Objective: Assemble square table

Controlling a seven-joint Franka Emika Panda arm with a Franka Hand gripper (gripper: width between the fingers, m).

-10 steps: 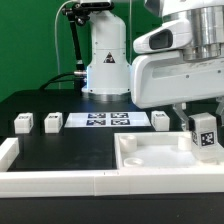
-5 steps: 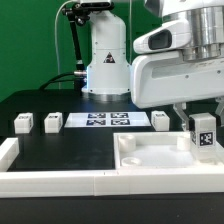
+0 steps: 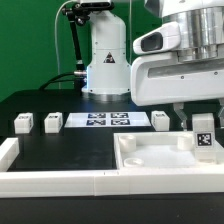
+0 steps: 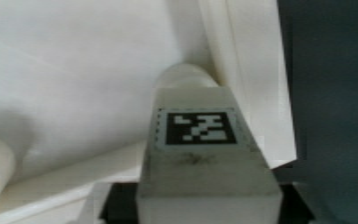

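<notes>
Exterior view: black table (image 3: 70, 150) (bearing white slab (image 3: 150, 158), marker board (image 3: 108, 121)) before green wall (image 3: 30, 50).

Leg (image 3: 204, 135) at slab (image 3: 150, 156) corner, exterior view's right; marker board (image 3: 103, 120) behind

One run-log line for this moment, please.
gripper: shut on leg | leg: upright at tabletop rim, exterior view's right | other legs: three loose on black table, flanking marker board

Exterior view: low at the worktop (image 3: 60, 140) near edge, facing the arm base (image 3: 106, 62). Wrist view: close above the leg (image 4: 197, 150), visible in both.
</notes>
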